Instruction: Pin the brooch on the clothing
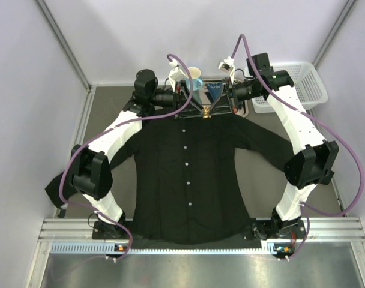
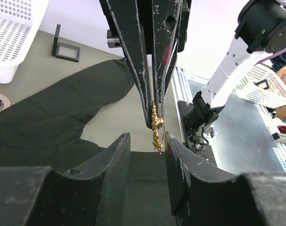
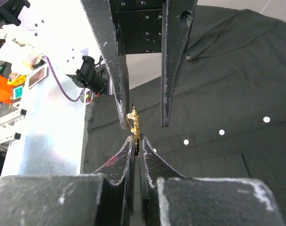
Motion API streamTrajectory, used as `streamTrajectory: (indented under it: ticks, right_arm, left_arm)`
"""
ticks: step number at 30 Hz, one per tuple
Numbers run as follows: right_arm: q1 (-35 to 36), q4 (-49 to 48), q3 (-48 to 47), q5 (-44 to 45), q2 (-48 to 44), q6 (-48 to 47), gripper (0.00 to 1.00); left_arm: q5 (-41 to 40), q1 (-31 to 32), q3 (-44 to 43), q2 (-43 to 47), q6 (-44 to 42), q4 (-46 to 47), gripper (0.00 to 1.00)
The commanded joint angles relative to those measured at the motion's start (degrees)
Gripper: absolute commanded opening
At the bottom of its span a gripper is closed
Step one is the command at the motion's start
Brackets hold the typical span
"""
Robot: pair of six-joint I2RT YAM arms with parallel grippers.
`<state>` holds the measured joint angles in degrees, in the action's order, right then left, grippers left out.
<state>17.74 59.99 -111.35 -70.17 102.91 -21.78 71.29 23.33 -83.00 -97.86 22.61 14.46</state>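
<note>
Brooch (image 3: 134, 123), golden leaf-shaped, is clenched by right gripper (image 3: 137, 141) at frame centre, straddled by released left gripper (image 3: 144, 125), presumably for regrasping.

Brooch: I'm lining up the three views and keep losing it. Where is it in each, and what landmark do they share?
Top external: the brooch is a gold speck at top centre, by the shirt collar.
Left wrist: mid-frame, pinched by the right end effector reaching down from the top.
Right wrist: mid-frame, gripped by that same end effector.
Shared landmark: the black shirt.
</note>
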Motion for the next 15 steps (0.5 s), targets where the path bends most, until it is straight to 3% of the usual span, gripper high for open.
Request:
streamTrajectory:
  ticks: [1, 7, 12, 15]
  right_arm:
    - [0.9, -1.9, -0.2, -1.8, 0.6, 0.7, 0.00]
    - [0.9, -2.0, 0.0, -2.1, 0.7, 0.9, 0.00]
    - [0.9, -2.2, 0.1, -2.0, 0.6, 1.0, 0.00]
    - [0.9, -2.3, 0.0, -2.1, 0.7, 1.2, 0.00]
  left_arm:
    - [0.8, 0.3, 0.3, 2.4, 0.4, 3.8, 0.41]
    - [0.9, 0.5, 0.8, 2.7, 0.0, 3.6, 0.43]
    - [0.8, 0.5, 1.3, 2.9, -0.1, 3.6, 0.28]
    - [0.3, 0.5, 1.5, 2.9, 0.0, 3.7, 0.27]
